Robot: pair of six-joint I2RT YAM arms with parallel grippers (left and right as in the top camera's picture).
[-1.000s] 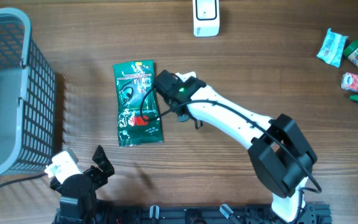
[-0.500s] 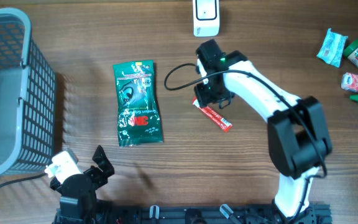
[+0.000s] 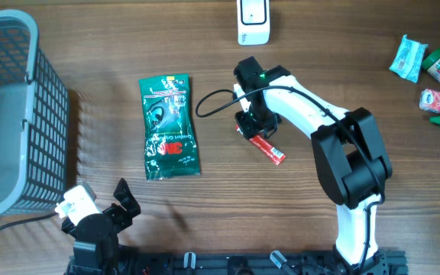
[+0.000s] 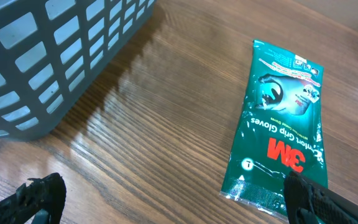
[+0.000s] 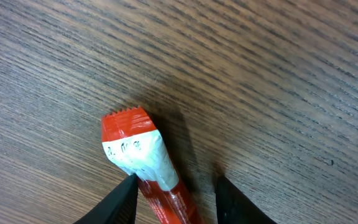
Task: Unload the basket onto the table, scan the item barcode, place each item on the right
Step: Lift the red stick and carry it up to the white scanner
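A slim red packet (image 3: pixel 267 147) with a white band lies slantwise on the wooden table, right of centre. My right gripper (image 3: pixel 252 124) hangs over its upper end. In the right wrist view the packet (image 5: pixel 138 155) runs between the two fingers of that gripper (image 5: pixel 174 186): the left finger touches it, while a gap and a shadow separate it from the right finger. A white scanner (image 3: pixel 253 21) stands at the far edge. My left gripper (image 3: pixel 101 208) rests at the near left, wide open (image 4: pixel 179 211) and holding nothing.
A green 3M gloves pack (image 3: pixel 170 126) lies flat left of centre, with its lower corner by my left gripper's right finger (image 4: pixel 316 199). A grey mesh basket (image 3: pixel 48 99) fills the far left. Several small grocery items (image 3: pixel 428 67) sit at the far right.
My right arm swung from the green pack to the red packet, came down over its upper end, and its jaws have narrowed around it. The left arm has not moved.
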